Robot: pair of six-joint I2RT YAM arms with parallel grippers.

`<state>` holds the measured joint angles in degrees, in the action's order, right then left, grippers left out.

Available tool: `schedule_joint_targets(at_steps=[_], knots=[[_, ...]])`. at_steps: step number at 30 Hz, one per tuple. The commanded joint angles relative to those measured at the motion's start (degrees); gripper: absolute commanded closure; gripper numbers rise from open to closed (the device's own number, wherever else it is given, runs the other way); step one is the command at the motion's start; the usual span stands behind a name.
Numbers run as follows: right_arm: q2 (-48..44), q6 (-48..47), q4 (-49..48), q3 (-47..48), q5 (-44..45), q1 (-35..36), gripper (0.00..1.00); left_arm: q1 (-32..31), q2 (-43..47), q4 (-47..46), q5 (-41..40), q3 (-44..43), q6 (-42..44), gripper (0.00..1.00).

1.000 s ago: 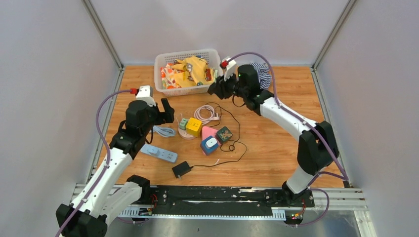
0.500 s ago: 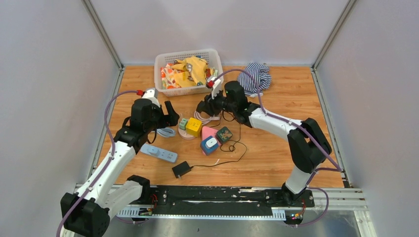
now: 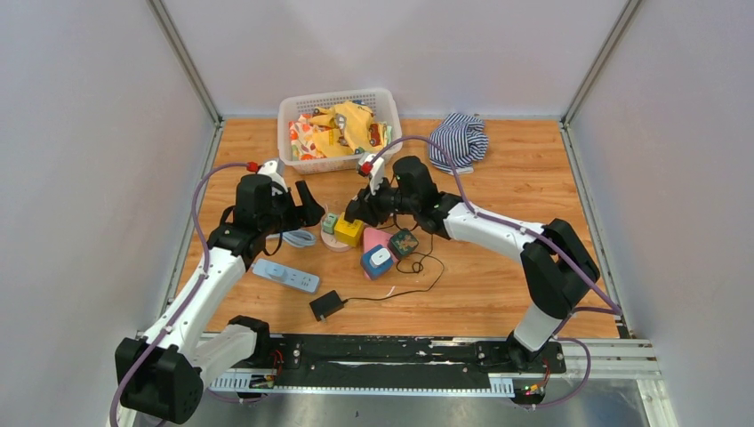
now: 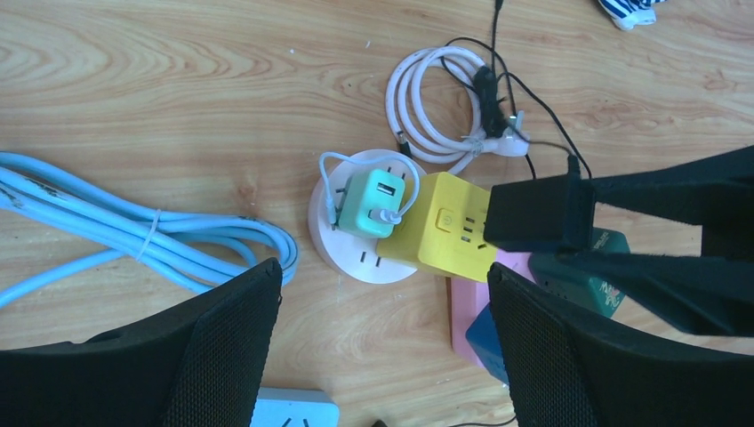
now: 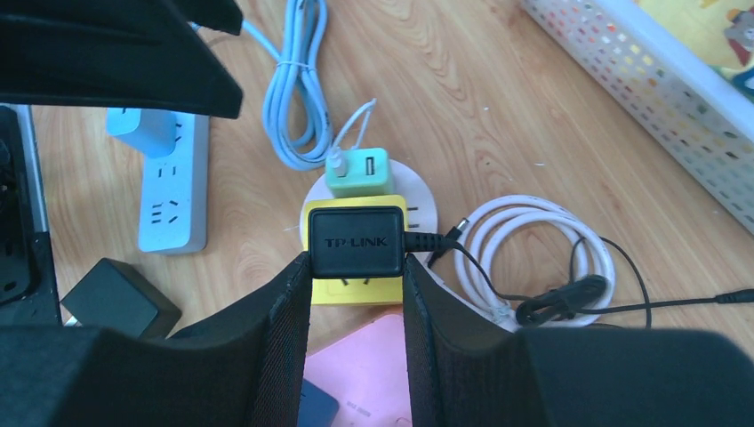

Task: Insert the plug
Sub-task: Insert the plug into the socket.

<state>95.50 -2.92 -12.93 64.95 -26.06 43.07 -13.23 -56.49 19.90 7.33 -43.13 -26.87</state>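
Wood table (image 3: pixel 551 178): one yellow socket cube (image 4: pixel 449 229), two black adapters (image 3: pixel 326 305) are counted. One adapter (image 5: pixel 356 242) is pinched by right gripper (image 5: pixel 356 265); left gripper (image 4: pixel 382 277) is spread.

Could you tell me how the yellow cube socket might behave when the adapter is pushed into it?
It may slide: the yellow cube socket sits on the round white socket base, and the left gripper is not bracing it. Its plastic looks rigid, unlikely to flex. Blocky, it probably won't tip under the adapter.
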Motion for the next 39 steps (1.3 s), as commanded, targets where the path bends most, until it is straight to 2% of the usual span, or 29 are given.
schedule_joint_targets(at_steps=[1, 25, 34, 39], knots=[[-2.11, -2.29, 2.56, 0.36, 0.09, 2.15, 1.0, 0.45, -0.03, 0.05, 1.76, -1.62, -0.5, 0.14], [2.75, -6.6, 5.48, 1.52, 0.71, 2.9, 1.0, 0.42, 0.01, -1.44, 2.11, -0.63, -0.26, 0.16], [1.43, -7.31, 10.86, 6.02, 2.63, 2.9, 1.0, 0.49, 0.15, -1.54, 2.31, -0.63, -0.35, 0.16], [2.07, -7.36, 17.27, 10.52, 3.19, 2.9, 1.0, 0.49, 0.15, -1.5, 2.53, -0.46, -0.27, 0.17]])
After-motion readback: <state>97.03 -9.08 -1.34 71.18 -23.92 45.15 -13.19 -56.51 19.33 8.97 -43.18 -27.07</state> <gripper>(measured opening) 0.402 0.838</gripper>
